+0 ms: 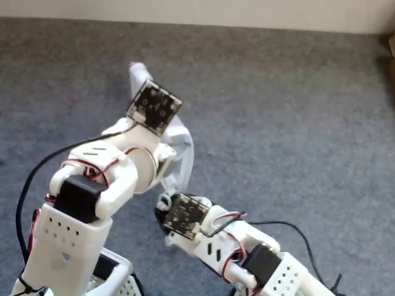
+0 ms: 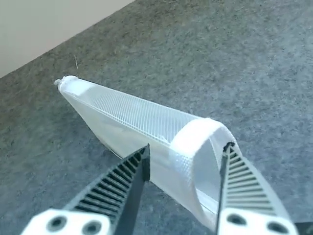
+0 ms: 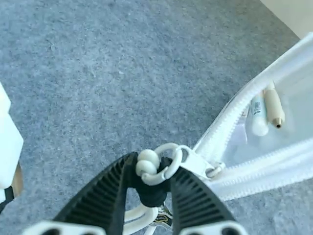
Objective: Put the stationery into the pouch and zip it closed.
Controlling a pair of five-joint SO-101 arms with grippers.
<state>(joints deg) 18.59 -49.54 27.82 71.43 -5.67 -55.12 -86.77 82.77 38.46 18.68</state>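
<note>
A white mesh pouch (image 1: 181,147) stands on edge over the grey carpet, and my left gripper (image 2: 186,149) is open around its end by the fabric loop (image 2: 200,132). The pouch (image 2: 137,115) stretches away from that gripper toward the wall. My right gripper (image 3: 151,169) is shut on the white zipper pull ring (image 3: 161,164) at the pouch's near end. The zipper (image 3: 244,98) gapes there, with white pens (image 3: 266,105) visible inside. From above, the right gripper (image 1: 165,203) sits just below the left arm's wrist.
Grey carpet (image 1: 290,111) spreads on all sides, with a pale wall edge (image 1: 247,12) at the back. The left arm's body (image 1: 80,203) and the right arm's body (image 1: 247,253) crowd the near side; a black cable (image 1: 296,231) trails to the right.
</note>
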